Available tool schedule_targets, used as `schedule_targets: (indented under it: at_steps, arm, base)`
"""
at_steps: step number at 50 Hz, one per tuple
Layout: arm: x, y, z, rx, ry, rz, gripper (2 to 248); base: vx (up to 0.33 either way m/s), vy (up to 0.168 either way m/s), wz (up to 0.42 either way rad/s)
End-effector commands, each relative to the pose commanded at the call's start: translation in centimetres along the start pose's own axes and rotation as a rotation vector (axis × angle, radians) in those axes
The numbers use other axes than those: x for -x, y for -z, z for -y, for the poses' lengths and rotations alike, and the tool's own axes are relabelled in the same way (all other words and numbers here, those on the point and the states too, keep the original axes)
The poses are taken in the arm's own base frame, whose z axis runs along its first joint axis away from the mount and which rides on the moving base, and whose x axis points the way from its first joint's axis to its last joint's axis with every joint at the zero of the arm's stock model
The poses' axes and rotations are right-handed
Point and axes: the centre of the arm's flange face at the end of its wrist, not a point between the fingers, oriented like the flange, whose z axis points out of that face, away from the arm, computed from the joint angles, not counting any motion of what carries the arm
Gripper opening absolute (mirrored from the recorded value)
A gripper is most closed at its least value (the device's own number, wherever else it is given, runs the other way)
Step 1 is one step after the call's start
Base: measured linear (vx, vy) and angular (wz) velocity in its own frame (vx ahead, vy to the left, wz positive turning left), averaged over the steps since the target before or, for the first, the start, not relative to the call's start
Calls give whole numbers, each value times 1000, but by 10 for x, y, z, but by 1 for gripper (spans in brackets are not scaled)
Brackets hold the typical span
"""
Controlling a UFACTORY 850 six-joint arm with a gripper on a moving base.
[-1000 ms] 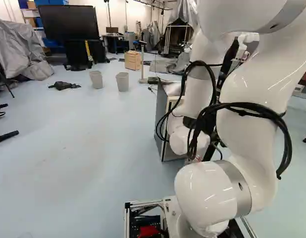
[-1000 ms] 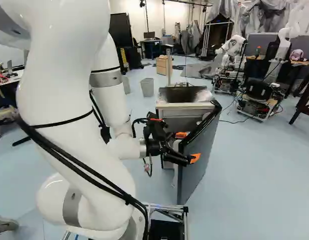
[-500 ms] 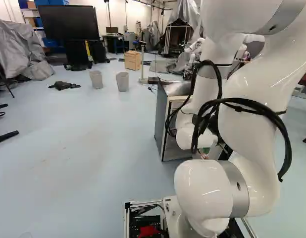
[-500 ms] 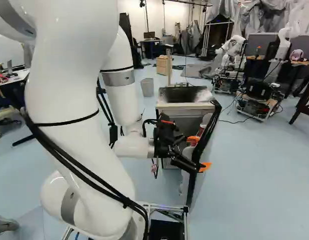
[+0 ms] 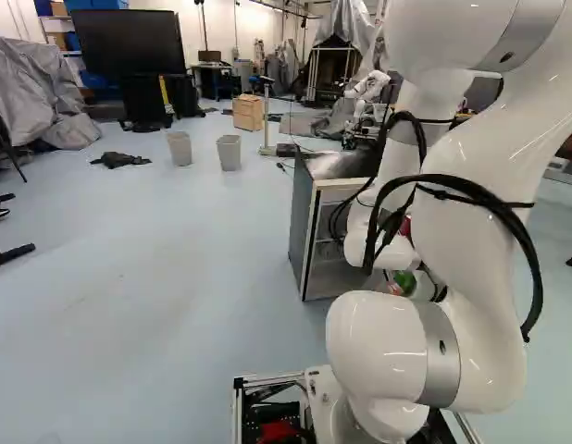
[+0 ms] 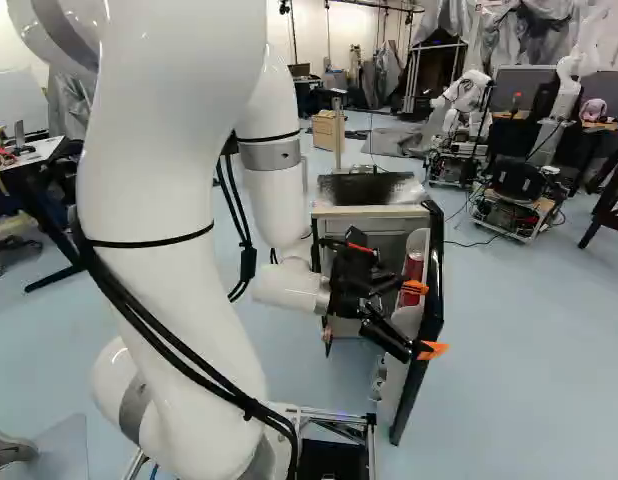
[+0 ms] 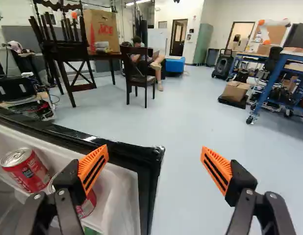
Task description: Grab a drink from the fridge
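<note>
Wrist view: gripper (image 7: 155, 169) wide open, gripping nothing, its fingers apparently straddling the rim of the fridge door (image 7: 127, 152). Nearer can (image 7: 86, 204), partly hidden, sits by one finger, contact unclear; farther can (image 7: 27, 171) stands beside it in the door shelf (image 7: 118, 196). Closing here could pinch the door rim; sideways travel could swing the door or topple a can. Chairs stand beyond.

In the left base view, the floor (image 5: 156, 259) is pale blue; a black screen (image 5: 129, 44) stands at eleven o'clock, a grey cloth (image 5: 36, 92) at ten.
</note>
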Motion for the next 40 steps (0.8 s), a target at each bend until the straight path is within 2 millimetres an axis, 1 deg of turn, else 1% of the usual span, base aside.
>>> schedule_targets:
  at_steps: [40]
  arm:
    - [-15, -87, 26, 201, -112, -25, 247]
  base:
    - [0, 0, 0]
